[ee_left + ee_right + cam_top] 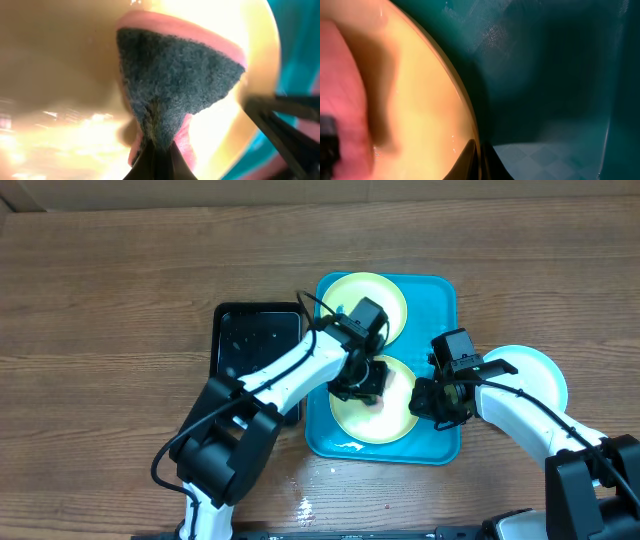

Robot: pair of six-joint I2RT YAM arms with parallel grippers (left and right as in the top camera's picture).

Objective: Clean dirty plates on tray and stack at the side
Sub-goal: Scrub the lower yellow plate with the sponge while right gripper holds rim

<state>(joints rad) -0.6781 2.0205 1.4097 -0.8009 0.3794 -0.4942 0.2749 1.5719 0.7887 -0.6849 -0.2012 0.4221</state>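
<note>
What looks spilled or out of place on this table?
Small wet patches glisten on the wooden table just in front of the turquoise tray, as if wash water splashed out. Nothing else looks odd.

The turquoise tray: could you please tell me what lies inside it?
Two plates: the far plate, and the near plate, where the left gripper holds a sponge while the right gripper pinches its rim. The left arm hides part of both.
</note>
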